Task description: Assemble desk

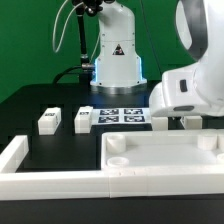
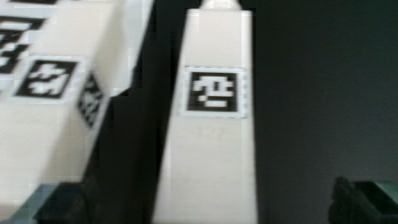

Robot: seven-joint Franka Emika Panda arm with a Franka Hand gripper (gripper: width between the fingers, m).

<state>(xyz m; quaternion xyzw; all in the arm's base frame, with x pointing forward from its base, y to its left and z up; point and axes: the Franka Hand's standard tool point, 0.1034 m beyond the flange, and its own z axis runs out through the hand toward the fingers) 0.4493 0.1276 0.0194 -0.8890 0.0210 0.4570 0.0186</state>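
The white tabletop panel (image 1: 165, 165) lies at the front of the exterior view's right, rim up, with a round corner hole showing. Two short white legs (image 1: 48, 121) (image 1: 83, 119) lie on the black table at the exterior view's left. My gripper (image 1: 186, 118) hangs low behind the panel. In the wrist view it (image 2: 210, 205) is open, with a tagged white leg (image 2: 210, 120) lying lengthwise between the dark fingertips (image 2: 54, 205), gaps on both sides. A second tagged leg (image 2: 63, 100) lies close beside it.
The marker board (image 1: 120, 115) lies flat in the middle of the table. A low white border wall (image 1: 40, 180) runs along the front and turns back at the exterior view's left. The arm's base (image 1: 115, 55) stands at the back.
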